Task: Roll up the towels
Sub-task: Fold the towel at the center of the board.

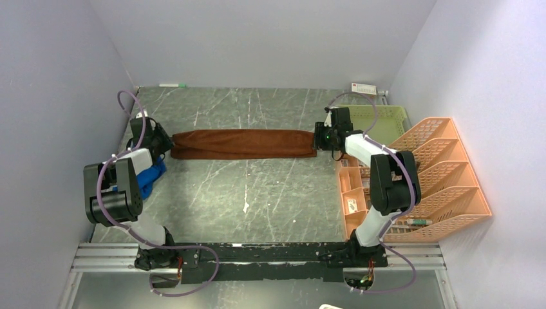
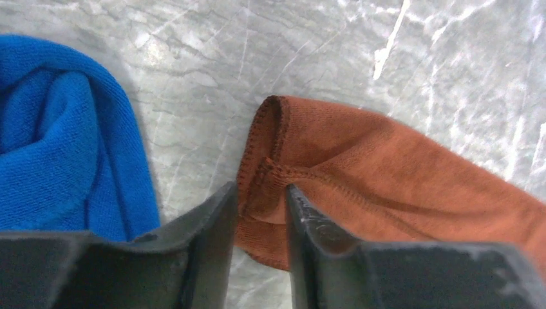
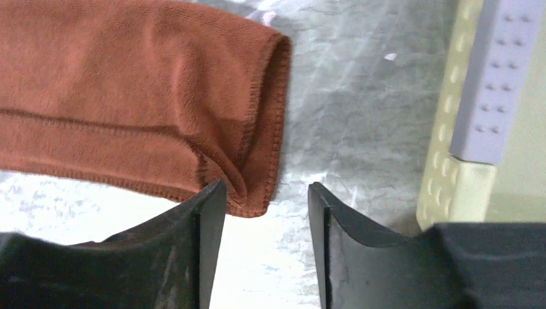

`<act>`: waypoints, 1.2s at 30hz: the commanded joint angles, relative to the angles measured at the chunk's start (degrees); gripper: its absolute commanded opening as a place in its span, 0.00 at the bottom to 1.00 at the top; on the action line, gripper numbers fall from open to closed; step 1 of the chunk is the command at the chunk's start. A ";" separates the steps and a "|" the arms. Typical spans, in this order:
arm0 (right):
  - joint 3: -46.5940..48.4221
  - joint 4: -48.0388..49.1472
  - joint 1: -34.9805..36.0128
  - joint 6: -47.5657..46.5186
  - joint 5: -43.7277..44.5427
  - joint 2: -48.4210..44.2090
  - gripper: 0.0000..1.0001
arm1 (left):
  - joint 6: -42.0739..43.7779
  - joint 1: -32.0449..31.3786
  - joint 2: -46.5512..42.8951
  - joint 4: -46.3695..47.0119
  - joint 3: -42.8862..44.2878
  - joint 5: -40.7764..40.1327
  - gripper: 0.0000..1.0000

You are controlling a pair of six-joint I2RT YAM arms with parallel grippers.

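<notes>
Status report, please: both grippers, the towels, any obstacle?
Left gripper open at rust-brown towel end. Right gripper open around other end. Towel stretched flat, not yet rolled. Blue towel bunched nearby, not touching it.

No legible text, brand or number anywhere. Small white box [image 1: 363,88] beyond right gripper [image 1: 317,143]: marks too small to read.

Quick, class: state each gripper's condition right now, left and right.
Left gripper: open at one end of the rust-brown terry-cloth towel.
Right gripper: open; the towel's other end sits between its jaws, not clamped.
</notes>
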 commanded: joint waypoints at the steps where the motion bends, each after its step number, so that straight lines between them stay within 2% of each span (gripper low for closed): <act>1: -1.11 1.98 0.08 -0.22 1.28 -2.84 0.58 | -0.85 0.36 -1.38 -0.48 1.23 -0.51 0.73; 2: -1.21 2.51 0.05 -0.22 1.29 -3.32 0.63 | -1.04 0.38 -2.16 -0.57 1.11 0.29 0.97; 3: -1.31 3.03 0.08 -0.14 1.25 -3.95 0.65 | -1.19 0.36 -2.91 -0.73 0.97 0.88 0.99; 8: -0.41 5.43 0.08 -0.37 0.41 -6.20 0.68 | 1.39 0.40 -7.85 -5.20 3.52 -0.02 0.99; 10: 0.85 5.96 0.06 -0.46 -0.34 -5.64 0.68 | 2.26 1.29 -8.20 -5.60 5.13 3.02 0.99; 14: 5.78 4.33 0.15 -0.95 -4.15 -0.67 0.66 | 7.31 2.72 0.30 -13.88 14.57 14.48 0.99; 16: 8.20 2.45 0.81 -1.63 -4.87 1.73 0.66 | 9.87 2.51 5.44 -19.90 20.33 17.17 0.91; 18: 10.59 0.29 2.98 -3.99 -2.04 3.32 0.66 | 11.17 1.84 7.52 -20.58 22.02 18.68 0.85; 22: 17.27 -3.96 10.81 -8.16 7.06 8.28 0.71 | 15.29 -3.51 8.54 -21.69 26.54 13.90 0.76; 27: 23.88 -5.60 15.03 -5.34 7.60 14.27 0.70 | 17.49 -13.39 12.25 -27.08 33.37 3.98 0.75; 32: 29.39 -8.40 19.89 -5.90 13.54 19.77 0.70 | 17.85 -19.71 12.63 -26.08 31.77 -4.82 0.74; 36: 30.27 -9.69 21.75 -5.84 15.17 22.10 0.70 | 19.05 -22.76 13.85 -26.43 30.00 -9.77 0.74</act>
